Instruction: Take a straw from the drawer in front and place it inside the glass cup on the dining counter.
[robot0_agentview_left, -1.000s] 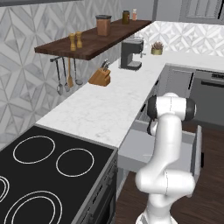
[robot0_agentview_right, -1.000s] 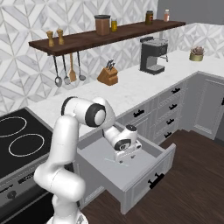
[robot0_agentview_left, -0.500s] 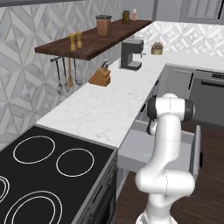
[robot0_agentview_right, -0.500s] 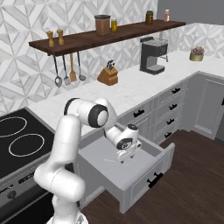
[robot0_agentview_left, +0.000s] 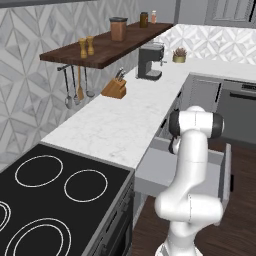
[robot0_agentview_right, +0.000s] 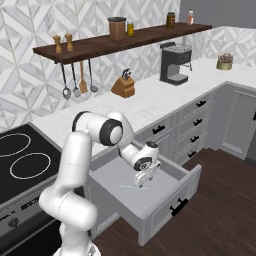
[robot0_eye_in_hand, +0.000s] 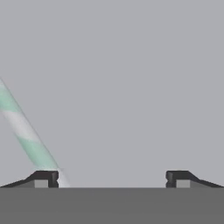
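**Gripper low over straw in open drawer**

Left base view: the drawer (robot0_agentview_left: 200, 165) stands pulled out at centre right, largely behind the arm.

Right base view: the gripper (robot0_agentview_right: 141, 181) hangs low inside the drawer (robot0_agentview_right: 150, 200) at frame centre, just above the straw (robot0_agentview_right: 131, 187) lying flat on the drawer floor.

Hand view: the fingers (robot0_eye_in_hand: 43, 177) stand wide apart. The green-and-white striped straw (robot0_eye_in_hand: 24, 133) runs diagonally from the left edge down beside the left finger.

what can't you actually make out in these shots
- Straw in the hand view: both ends cut off, by the left edge and behind the left fingertip; contact unclear.
- Straw in the right base view: too thin to show its stripes.
- Drawer interior in the left base view: hidden by the arm.
- Gripper in the right base view: fingers too small to judge.
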